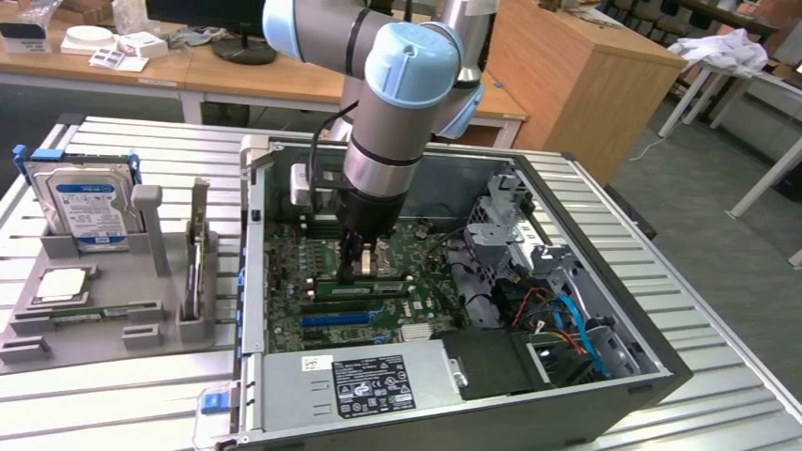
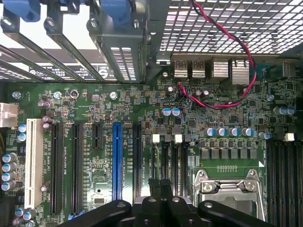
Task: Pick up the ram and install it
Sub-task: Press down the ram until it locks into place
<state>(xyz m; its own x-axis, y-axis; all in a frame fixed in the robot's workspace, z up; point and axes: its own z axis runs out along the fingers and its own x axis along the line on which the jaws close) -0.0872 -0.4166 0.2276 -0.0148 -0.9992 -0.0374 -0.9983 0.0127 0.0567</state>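
My gripper (image 1: pixel 357 270) reaches down into the open computer case (image 1: pixel 626 376), over the motherboard (image 1: pixel 295 263). Its fingers are shut together. Right under the tips a long green ram (image 1: pixel 366 290) stands on edge in a memory slot; I cannot tell whether the tips touch it. In the wrist view the shut gripper (image 2: pixel 159 188) hangs over the black memory slots (image 2: pixel 171 161) with white latches (image 2: pixel 155 138), beside the metal CPU socket (image 2: pixel 227 187). From that view I cannot make out the ram.
A grey holder (image 1: pixel 75 329) at the exterior view's left carries a silver hard drive with a blue label (image 1: pixel 85 202), an upright card (image 1: pixel 197 249) and a green stick (image 1: pixel 88 311). Cables (image 1: pixel 564 319), a drive cage (image 1: pixel 508 211) and the power supply (image 1: pixel 363 381) crowd the case.
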